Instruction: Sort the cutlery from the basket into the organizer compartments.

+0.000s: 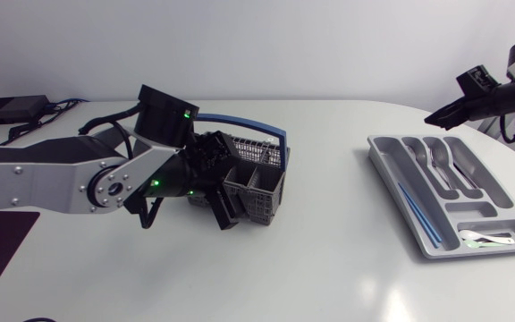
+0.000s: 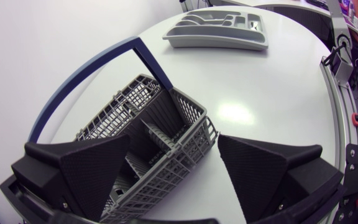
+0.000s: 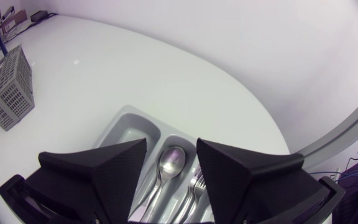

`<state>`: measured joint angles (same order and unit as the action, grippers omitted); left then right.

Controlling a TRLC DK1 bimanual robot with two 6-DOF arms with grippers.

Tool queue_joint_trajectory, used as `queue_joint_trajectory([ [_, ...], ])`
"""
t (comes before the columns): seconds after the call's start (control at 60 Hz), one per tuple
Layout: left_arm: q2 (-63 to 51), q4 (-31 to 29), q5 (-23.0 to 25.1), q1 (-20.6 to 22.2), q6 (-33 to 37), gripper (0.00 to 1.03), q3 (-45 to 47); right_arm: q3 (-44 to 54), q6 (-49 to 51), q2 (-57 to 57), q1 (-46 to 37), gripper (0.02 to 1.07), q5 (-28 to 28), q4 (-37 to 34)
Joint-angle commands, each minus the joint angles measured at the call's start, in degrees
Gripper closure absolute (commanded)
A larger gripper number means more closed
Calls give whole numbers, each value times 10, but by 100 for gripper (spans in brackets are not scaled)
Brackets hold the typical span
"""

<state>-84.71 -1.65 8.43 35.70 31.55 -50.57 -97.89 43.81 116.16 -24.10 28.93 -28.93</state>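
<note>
Basket [image 1: 257, 188] stands mid-counter, left gripper [image 2: 174, 142] open close over it. Right gripper [image 3: 171, 144] hangs open above the organizer [image 1: 383, 159] near the counter's right edge, a spoon [image 3: 171, 160] beneath.

White table [image 1: 329, 268], grey basket [image 1: 257, 199] near middle, grey organizer [image 1: 472, 211] at right, black box [image 1: 7, 109] seemingly at far-left corner

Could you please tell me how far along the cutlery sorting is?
Nearly done, it seems: spoons, forks and blue sticks lie in the organizer. Nothing is in hand: the left claw and right claw are open. The basket compartments that show look empty, so perhaps only a check remains.
</note>
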Motion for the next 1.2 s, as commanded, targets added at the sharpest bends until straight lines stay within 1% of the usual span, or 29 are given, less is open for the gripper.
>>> queue_joint_trajectory([
  [0.0,17,-1,-6,-3,-2,6,2,45,-14,-51,4,44,10,5],
  [0.15,34,-2,-6,-4,-2,6,8,125,-16,-142,29,44,17,21],
  [0.3,57,-4,-5,-9,-3,6,16,181,-32,-212,59,44,17,27],
  [0.417,81,-4,-4,-29,-3,6,29,224,-45,-258,90,44,17,29],
  [0.5,99,-4,-1,-52,-3,6,39,246,-55,-277,110,44,17,30],
  [0.6,117,-5,20,-86,-3,6,49,273,-71,-296,139,44,10,38],
  [0.733,127,-3,36,-143,7,6,64,304,-92,-313,188,44,-11,46],
  [0.783,127,0,49,-167,9,7,70,315,-103,-319,208,44,-22,53],
  [0.833,125,3,55,-180,11,7,74,328,-113,-322,227,44,-34,63],
  [0.883,123,7,64,-197,15,10,78,339,-120,-327,249,44,-45,70],
  [1.0,108,15,71,-222,22,16,79,354,-145,-325,286,45,-58,81],
  [1.033,101,18,74,-227,22,16,77,357,-153,-321,296,45,-63,86],
  [1.067,88,24,81,-240,22,21,73,362,-160,-318,304,46,-67,92],
  [1.15,55,38,93,-264,21,31,63,373,-170,-309,327,54,-80,110],
  [1.183,36,38,100,-274,19,38,53,376,-174,-303,334,62,-81,114],
])
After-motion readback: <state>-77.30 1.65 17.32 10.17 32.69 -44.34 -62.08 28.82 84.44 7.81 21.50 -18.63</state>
